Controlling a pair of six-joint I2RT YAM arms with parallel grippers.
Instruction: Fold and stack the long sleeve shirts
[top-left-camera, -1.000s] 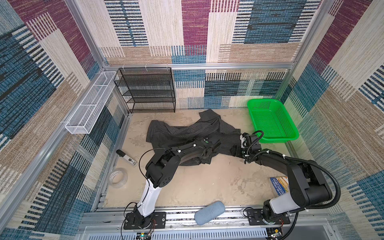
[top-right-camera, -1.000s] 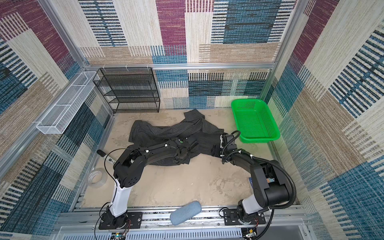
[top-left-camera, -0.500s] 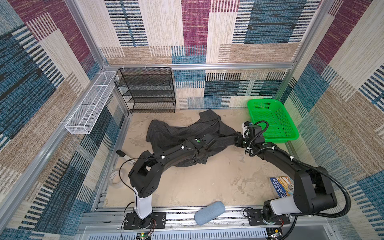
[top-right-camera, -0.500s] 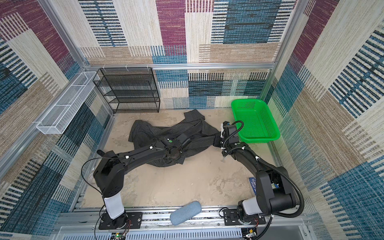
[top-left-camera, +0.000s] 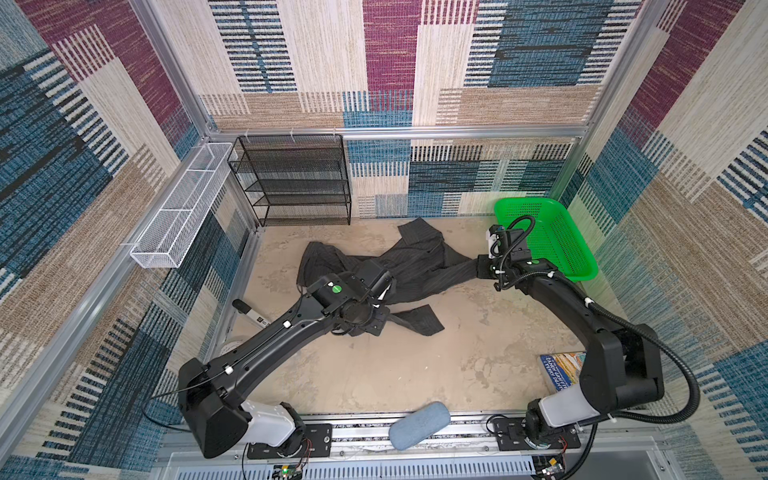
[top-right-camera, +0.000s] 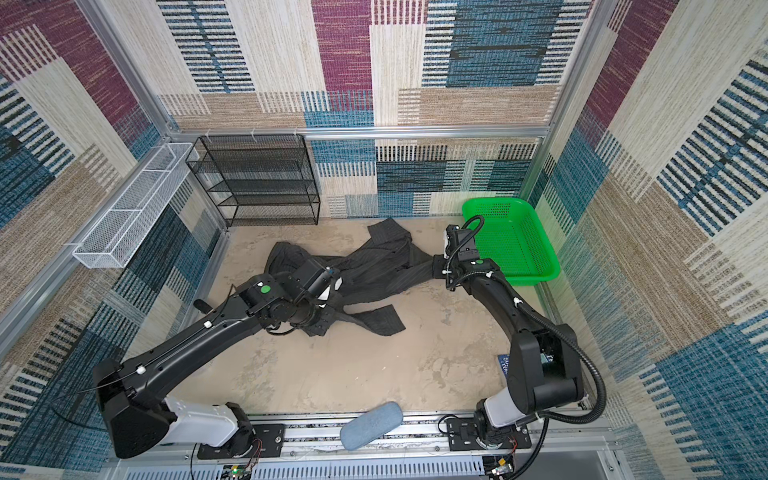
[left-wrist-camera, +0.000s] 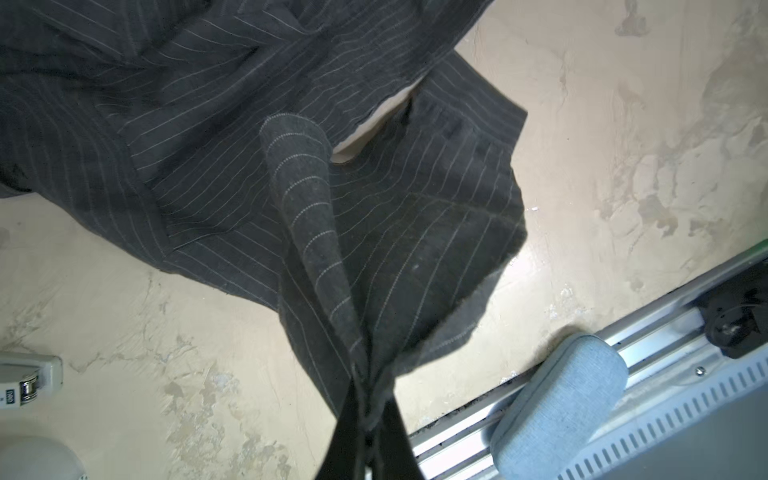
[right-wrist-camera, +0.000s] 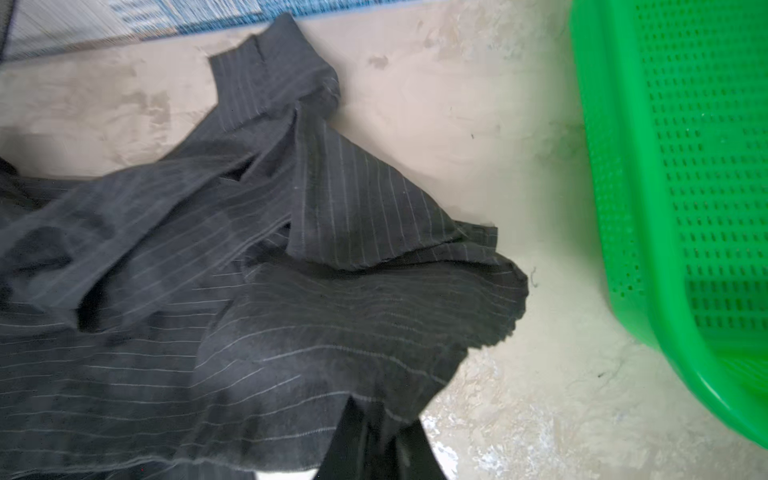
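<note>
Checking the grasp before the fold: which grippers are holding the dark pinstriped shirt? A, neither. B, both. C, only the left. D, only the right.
B: in each wrist view the shirt bunches between shut jaws, at the left gripper and at the right gripper, and in both top views a stretch of it runs taut to the right one.

In a top view the long sleeve shirt lies crumpled; the right gripper clamps its right-hand corner; the left gripper sits over its front edge; a green basket stands to its right.
</note>
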